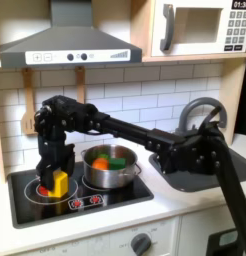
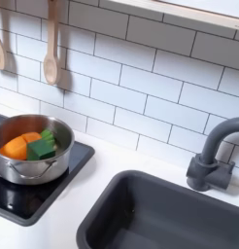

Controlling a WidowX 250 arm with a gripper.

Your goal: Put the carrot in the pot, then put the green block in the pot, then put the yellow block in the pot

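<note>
Seen in both exterior views: steel pot (image 1: 108,170) on the toy stove (image 1: 115,201), carrot (image 2: 18,146) and green block (image 2: 43,148) touching inside it, the block at the carrot's 3 o'clock in the second exterior view. In the first exterior view, at the pot's 9 o'clock, gripper (image 1: 57,178) down over the left burner, fingers clamped on the yellow block (image 1: 58,183).

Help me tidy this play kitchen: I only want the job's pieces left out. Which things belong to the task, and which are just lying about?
Belongs to the job:
- pot
- carrot, already inside the pot
- green block, inside too
- yellow block, at the gripper

Just lying about:
- wooden spoon on the wall
- faucet
- sink
- microwave
</note>
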